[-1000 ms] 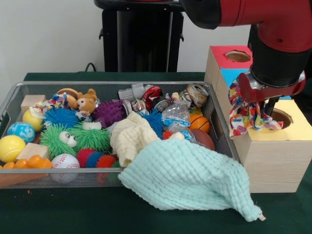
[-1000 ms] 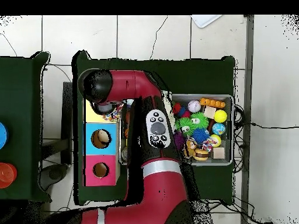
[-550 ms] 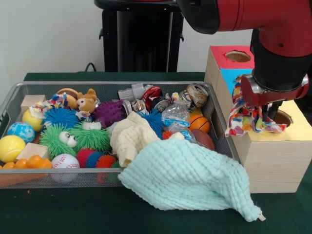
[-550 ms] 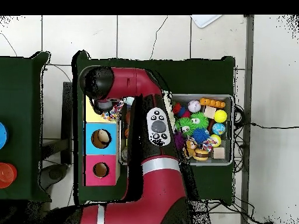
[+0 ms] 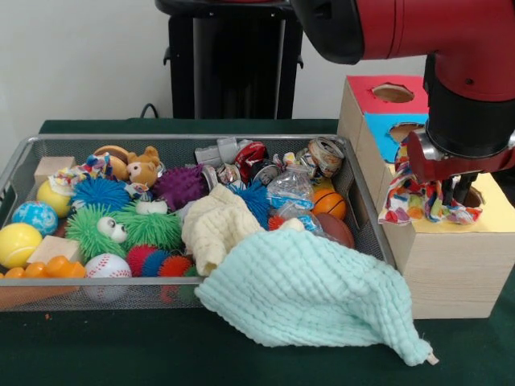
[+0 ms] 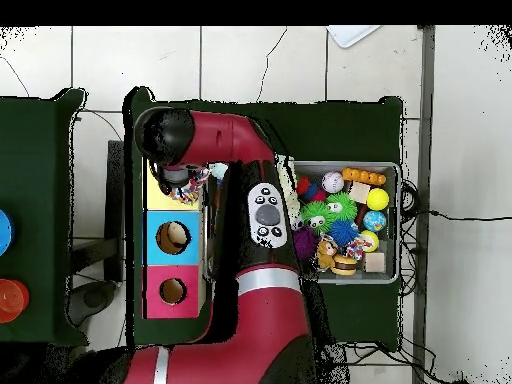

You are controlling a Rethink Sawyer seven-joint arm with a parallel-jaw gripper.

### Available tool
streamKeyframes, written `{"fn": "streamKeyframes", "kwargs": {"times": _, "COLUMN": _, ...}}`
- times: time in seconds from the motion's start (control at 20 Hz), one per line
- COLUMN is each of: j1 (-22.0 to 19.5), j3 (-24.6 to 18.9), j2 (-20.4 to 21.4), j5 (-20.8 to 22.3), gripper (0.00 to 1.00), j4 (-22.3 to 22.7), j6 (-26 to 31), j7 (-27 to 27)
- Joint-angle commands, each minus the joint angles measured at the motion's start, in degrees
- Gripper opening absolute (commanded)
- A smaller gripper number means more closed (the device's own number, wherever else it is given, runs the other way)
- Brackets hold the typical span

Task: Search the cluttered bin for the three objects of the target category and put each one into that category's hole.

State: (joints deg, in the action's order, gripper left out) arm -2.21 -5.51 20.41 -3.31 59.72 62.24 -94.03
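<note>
A dark green table point(image 5: 121, 354) carried a wire bin point(image 5: 24, 161) of toys and, at the bin's right end in the front view, a wooden box point(image 5: 451, 265) with 3 coloured tops: red, blue and yellow. The red arm point(image 5: 451, 32) covered much of the box from above, so in the overhead view the yellow top's hole was hidden and only the blue and red holes showed. In the front view the yellow hole point(image 5: 475, 195) appeared only as a sliver behind the gripper point(image 5: 452, 193).

The gripper hung over the yellow top, closed on a patterned cloth point(image 5: 414, 197). Its fingers were mostly buried in the fabric. The cloth bunched beneath and to the left of the gripper, spreading on the yellow top and draping toward the box's left edge beside the bin.

A mint green cloth point(image 5: 314, 293) spilled over the bin's front right corner onto the table. A cream knitted cloth point(image 5: 216, 225) lay in the bin's middle, among spiky balls, a teddy bear point(image 5: 145, 169) and crushed cans point(image 5: 326, 154).
</note>
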Motion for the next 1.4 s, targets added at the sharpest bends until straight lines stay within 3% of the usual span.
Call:
{"fn": "streamKeyframes", "kwargs": {"times": 0.05, "j1": 3.5, "j3": 2.4, "j2": -13.9, "j5": 1.6, "gripper": 0.00, "j4": -2.9, "j6": -8.2, "j7": -19.0}}
{"fn": "streamKeyframes", "kwargs": {"times": 0.35, "j1": 4.8, "j3": 4.6, "j2": -17.3, "j5": 3.7, "gripper": 0.00, "j4": -4.9, "j6": -6.6, "j7": -17.1}}
{"fn": "streamKeyframes", "kwargs": {"times": 1.15, "j1": 6.1, "j3": 4.8, "j2": -11.0, "j5": -0.3, "gripper": 0.00, "j4": 7.4, "j6": -7.4, "j7": -17.2}}
{"fn": "streamKeyframes", "kwargs": {"times": 1.4, "j1": 7.1, "j3": 5.8, "j2": -10.4, "j5": -1.3, "gripper": 0.00, "j4": 8.8, "j6": -7.3, "j7": -19.2}}
